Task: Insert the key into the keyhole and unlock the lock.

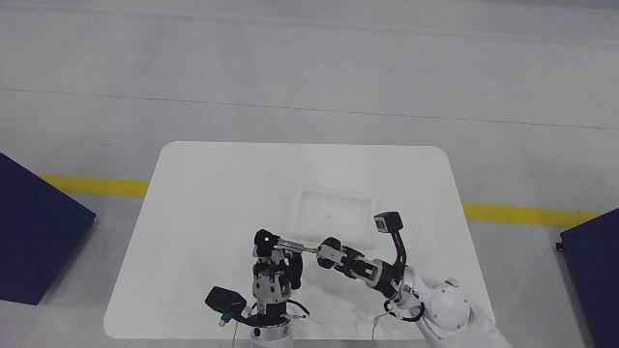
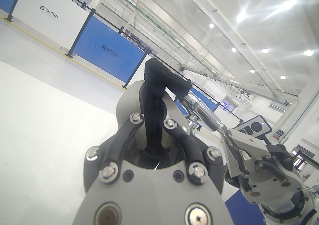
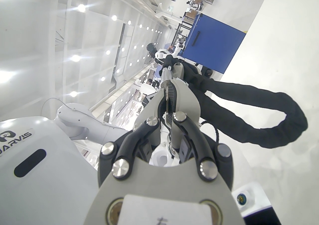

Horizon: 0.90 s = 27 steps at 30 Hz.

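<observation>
Within the right end effector [image 3: 170, 85], the key [image 3: 165, 97] is mostly hidden.

Left arm [image 1: 263, 300]: close in at centre, wrist aimed away from the robot and tipped upward. Left gripper [image 2: 152, 101]: both fingers closed tight on the black sleeved part of the cable lock [image 2: 159, 79].

Right arm [image 1: 387, 275]: comes in from the near right side, forearm angled across toward the left gripper, wrist roughly in line with the forearm. Right gripper [image 3: 167, 86]: fingers pinched together on the flat key [image 3: 166, 97], edge-on between the pads. Its tips point straight at the left gripper and sit just beside it.
</observation>
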### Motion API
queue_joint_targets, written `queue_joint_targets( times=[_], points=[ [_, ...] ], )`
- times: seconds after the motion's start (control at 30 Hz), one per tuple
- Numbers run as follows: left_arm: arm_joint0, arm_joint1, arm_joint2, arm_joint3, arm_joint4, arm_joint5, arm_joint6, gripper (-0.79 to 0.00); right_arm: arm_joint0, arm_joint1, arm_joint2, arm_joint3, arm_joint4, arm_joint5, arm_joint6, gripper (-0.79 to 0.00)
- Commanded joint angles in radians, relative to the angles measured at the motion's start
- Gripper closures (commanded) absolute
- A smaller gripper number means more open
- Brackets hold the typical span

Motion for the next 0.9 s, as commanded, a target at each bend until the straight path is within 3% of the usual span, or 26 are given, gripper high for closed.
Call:
queue_joint_targets(
  times=[0.0,0.87],
  points=[
    [0.006,0.000,-0.011,-0.012,0.007,0.001,-0.024,0.000,-0.005,0.000,0.000,-0.006,-0.009,0.006,-0.013,0.000],
    [0.046,-0.035,-0.070,-0.014,0.097,0.003,-0.056,0.000,-0.029,-0.007,-0.027,-0.051,-0.040,0.052,-0.084,0.000]
  ],
)
